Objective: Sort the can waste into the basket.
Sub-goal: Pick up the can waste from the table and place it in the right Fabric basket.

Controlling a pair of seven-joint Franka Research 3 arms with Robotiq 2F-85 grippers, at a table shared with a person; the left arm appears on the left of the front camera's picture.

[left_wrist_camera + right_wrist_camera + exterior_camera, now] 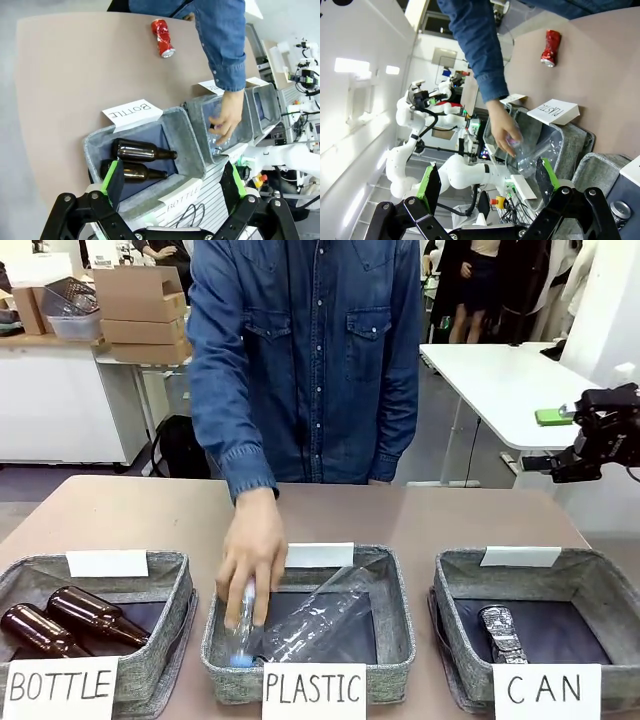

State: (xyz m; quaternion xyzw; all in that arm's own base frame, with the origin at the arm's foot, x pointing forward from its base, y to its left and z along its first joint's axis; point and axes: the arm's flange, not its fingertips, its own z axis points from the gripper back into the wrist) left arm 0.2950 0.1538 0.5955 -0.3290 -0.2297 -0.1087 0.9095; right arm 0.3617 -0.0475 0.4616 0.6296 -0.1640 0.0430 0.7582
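A dented red can point(163, 37) lies on its side on the bare brown tabletop, far across from the baskets; the right wrist view shows the red can point(551, 47) too. A dark grey can point(502, 633) with silver ends lies inside the grey basket point(460, 585) signed "CAN" at the table's right, and it also appears at a corner of the right wrist view point(619, 210). My left gripper point(172, 182) hangs open and empty high above the baskets. My right gripper point(487, 182) is open and empty as well, well above the CAN basket point(600, 170).
A person in a denim shirt reaches a hand point(252, 555) into the middle "PLASTIC" basket point(400, 590), holding a clear plastic bottle point(310, 625). The left "BOTTLE" basket point(180, 585) holds two brown glass bottles point(95, 615). Bare tabletop lies beyond the baskets.
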